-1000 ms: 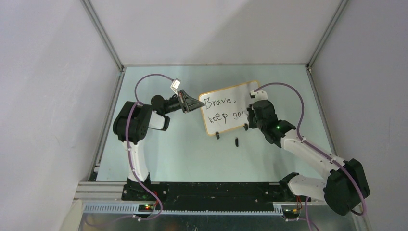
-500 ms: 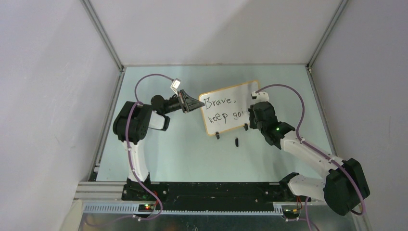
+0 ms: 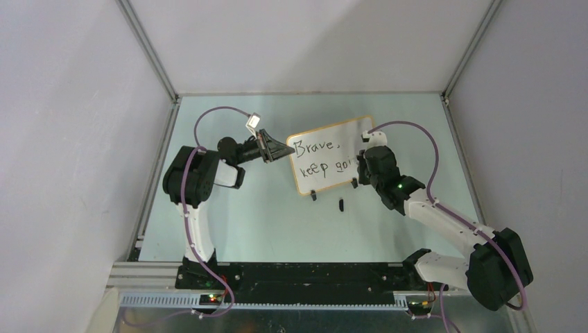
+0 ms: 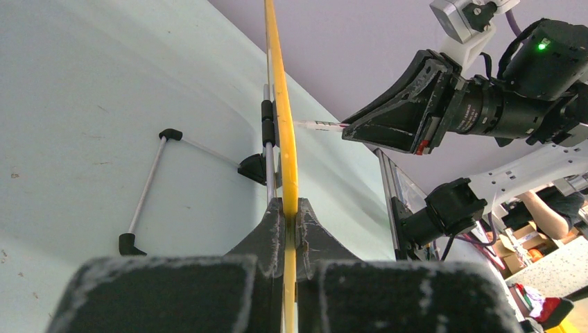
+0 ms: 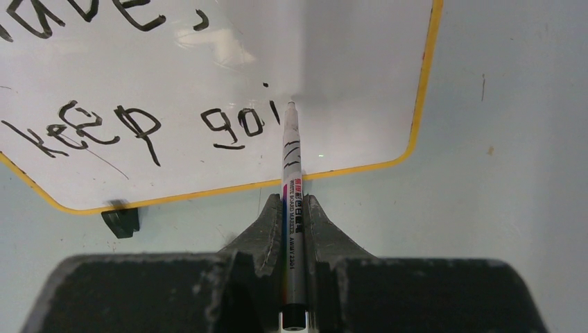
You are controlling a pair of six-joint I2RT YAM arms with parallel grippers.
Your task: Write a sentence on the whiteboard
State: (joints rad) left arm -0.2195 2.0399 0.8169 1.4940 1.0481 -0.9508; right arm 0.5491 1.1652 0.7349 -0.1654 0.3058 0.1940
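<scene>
Clamped whiteboard (image 5: 347, 62) edge in left gripper (image 4: 290, 208), marker (image 5: 291, 156) in right gripper (image 5: 294, 207); needed light, steady tip pressure to finish the sentence (image 5: 236, 125).

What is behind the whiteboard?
Behind the whiteboard, the left wrist view shows a thin wire stand with black end caps resting on the table. The board's back face is edge-on, so it cannot be seen.

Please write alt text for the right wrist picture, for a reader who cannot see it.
The right gripper holds a white marker, its tip at the whiteboard just right of black lettering that reads "keep goi". The yellow-framed board stands on a pale green table.
</scene>
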